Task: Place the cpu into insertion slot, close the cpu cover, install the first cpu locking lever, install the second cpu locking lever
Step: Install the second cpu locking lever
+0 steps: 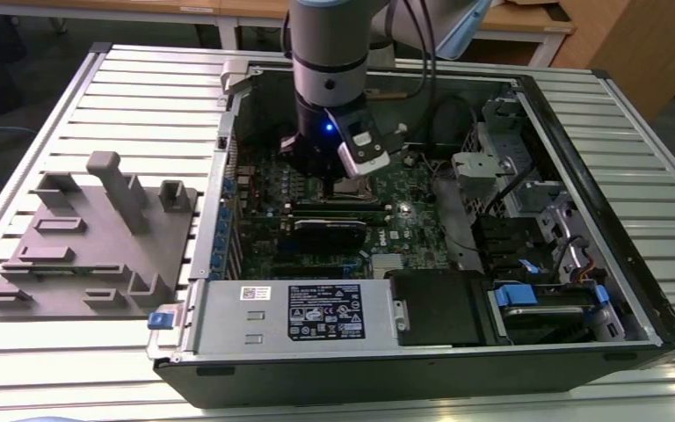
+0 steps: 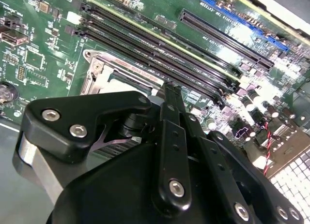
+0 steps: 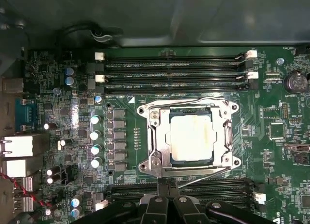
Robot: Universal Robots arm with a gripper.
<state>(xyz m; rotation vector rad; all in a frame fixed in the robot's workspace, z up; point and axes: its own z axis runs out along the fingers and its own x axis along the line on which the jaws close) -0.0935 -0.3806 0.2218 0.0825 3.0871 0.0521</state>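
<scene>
A: The gripper hung low inside the open computer case, right over the green motherboard. In the first wrist view its black linkage came in at the picture's bottom edge, with the fingertips drawn together into one narrow stem.

B: So, clenched?

A: Pinched together, yes, and nothing showed between the tips. In the second wrist view the fingers met in a single dark blade just short of the socket.

B: Where was the chip?

A: The cpu sat flat in the insertion slot, silver top showing, straight ahead of the fingertips. The cpu cover lay down around it, its window framing the chip. One thin locking lever ran along the socket edge nearest the gripper, a second one along the far edge.

B: Touching anything?

A: I could not tell. The tips sat just beside the near lever, over the memory slots on the gripper's side of the socket.

B: Room to move?

A: Tight. More memory slots lay beyond the socket, and a row of capacitors stood to one side of it. In the exterior view the case wall rose close on the exterior view's left, with a grey fixture out on the slatted table beyond it.
</scene>
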